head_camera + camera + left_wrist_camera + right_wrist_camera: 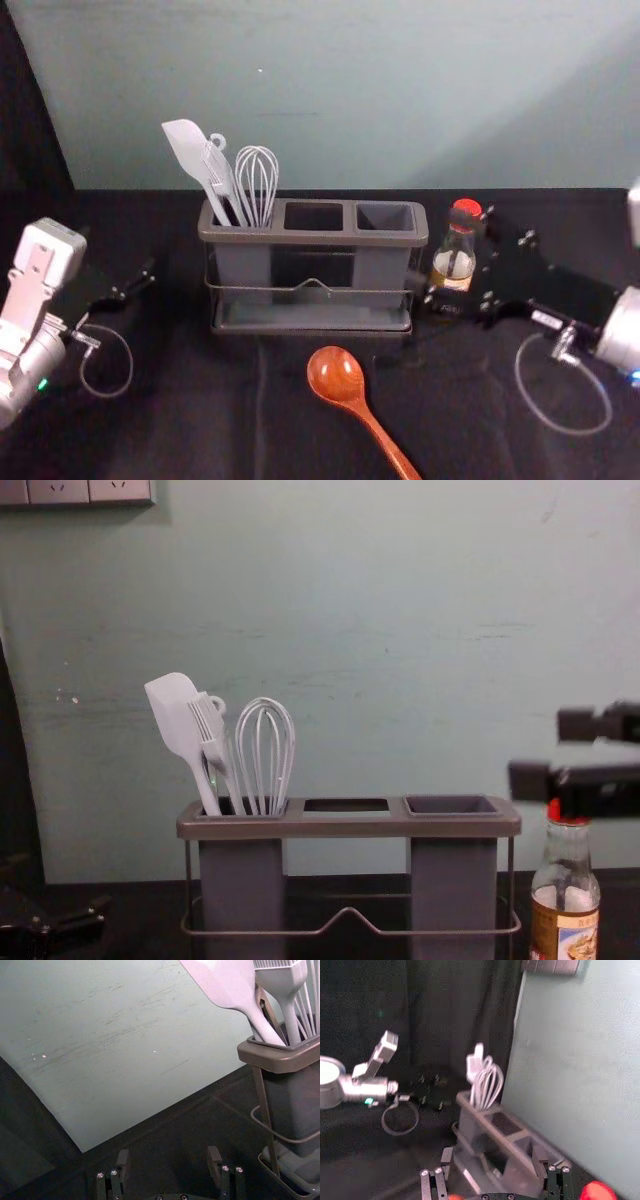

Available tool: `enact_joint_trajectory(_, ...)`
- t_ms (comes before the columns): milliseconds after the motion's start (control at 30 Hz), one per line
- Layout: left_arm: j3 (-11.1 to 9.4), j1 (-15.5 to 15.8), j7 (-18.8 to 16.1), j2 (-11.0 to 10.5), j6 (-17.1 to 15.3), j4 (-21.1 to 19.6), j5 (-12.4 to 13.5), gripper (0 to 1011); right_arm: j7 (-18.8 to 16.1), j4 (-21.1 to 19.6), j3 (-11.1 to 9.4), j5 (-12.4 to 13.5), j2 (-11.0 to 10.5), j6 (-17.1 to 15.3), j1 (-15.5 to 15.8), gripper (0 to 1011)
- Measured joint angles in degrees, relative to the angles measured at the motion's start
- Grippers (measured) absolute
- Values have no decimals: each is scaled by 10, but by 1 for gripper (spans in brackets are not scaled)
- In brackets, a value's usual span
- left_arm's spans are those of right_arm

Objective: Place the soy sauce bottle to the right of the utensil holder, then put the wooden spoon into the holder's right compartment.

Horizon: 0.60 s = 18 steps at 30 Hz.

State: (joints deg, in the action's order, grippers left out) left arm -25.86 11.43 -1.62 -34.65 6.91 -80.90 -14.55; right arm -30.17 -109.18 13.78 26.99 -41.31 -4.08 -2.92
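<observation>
Soy sauce bottle stands upright in the right half of the head view, beside the utensil holder, so the first step looks already done. Largest among the task's things is this utensil holder, at the middle of the same frame; its right compartment has nothing in it. The right gripper comes from the right edge of the head view, near the bottle; its fingers are apart and clamp nothing. The left gripper waits at the left side of the head view, also with fingers apart.

The bottle seems glass and part filled: rather heavy, smooth, breakable. If it needs correction, it is better to take it around the body, not by the red cap. I would first bring the right gripper away with care — a touch on the neck could tip it.

Smaller is the wooden spoon, lying at the lower middle of the head view, bowl higher in the frame, handle going down to the bottom edge. It should be light and stiff, but its polish can make it slide or roll. I judge the upper handle, just below the bowl, a good hold — then the handle's end can enter the compartment first.
</observation>
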Motion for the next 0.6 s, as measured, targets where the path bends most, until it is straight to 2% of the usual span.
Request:
enact_joint_trajectory(67, 0, 0, 0, 0, 0, 0, 0, 1012, 9, -12, 9, -2, -4, -30, -3, 1003)
enact_joint_trajectory(100, 0, 0, 0, 0, 0, 0, 0, 1012, 19, -24, 20, -2, -6, -73, -8, 1002)
enact_joint_trajectory(167, 0, 0, 0, 0, 0, 0, 0, 1011, 26, -32, 33, 0, -8, -114, -17, 1003)
enact_joint_trajectory(200, 0, 0, 0, 0, 0, 0, 0, 1011, 29, -35, 47, 5, -8, -157, -29, 1002)
enact_joint_trajectory(300, 0, 0, 0, 0, 0, 0, 0, 1011, 31, -36, 66, 14, -5, -212, -47, 1003)
enact_joint_trajectory(400, 0, 0, 0, 0, 0, 0, 0, 1011, 36, -29, 100, 30, 6, -310, -84, 1002)
enact_joint_trajectory(467, 0, 0, 0, 0, 0, 0, 0, 1012, 39, -24, 114, 35, 13, -347, -99, 1002)
enact_joint_trajectory(500, 0, 0, 0, 0, 0, 0, 0, 1012, 45, -18, 128, 36, 20, -383, -115, 1002)
enact_joint_trajectory(600, 0, 0, 0, 0, 0, 0, 0, 1011, 54, -7, 150, 34, 33, -429, -141, 1002)
